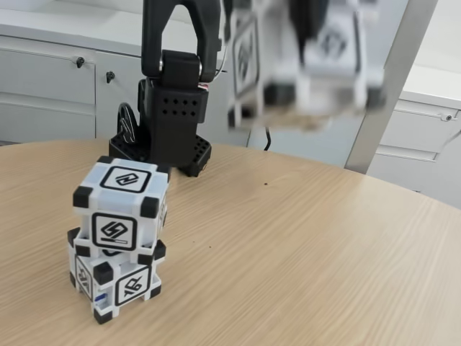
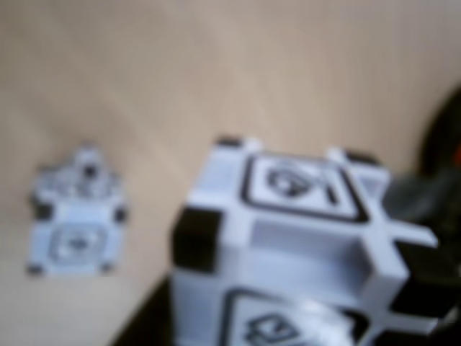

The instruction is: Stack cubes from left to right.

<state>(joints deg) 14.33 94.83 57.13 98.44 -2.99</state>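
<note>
A rigid, light-looking third cube (image 1: 302, 61) was held aloft, clamped in the jaws by flat faces, at two o'clock from the two-cube stack (image 1: 119, 241).

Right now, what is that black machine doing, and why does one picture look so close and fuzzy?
The black machine is a robot arm standing on a round wooden table. One picture comes from a camera beside the table. There you see two white cubes with black corners: the top cube sits on the bottom cube. High above, blurred, the arm carries a third cube. The fuzzy picture comes from a camera riding on the arm, so the carried cube looks huge, and the little stack lies far below. Its pincer seems shut on that cube.
</note>
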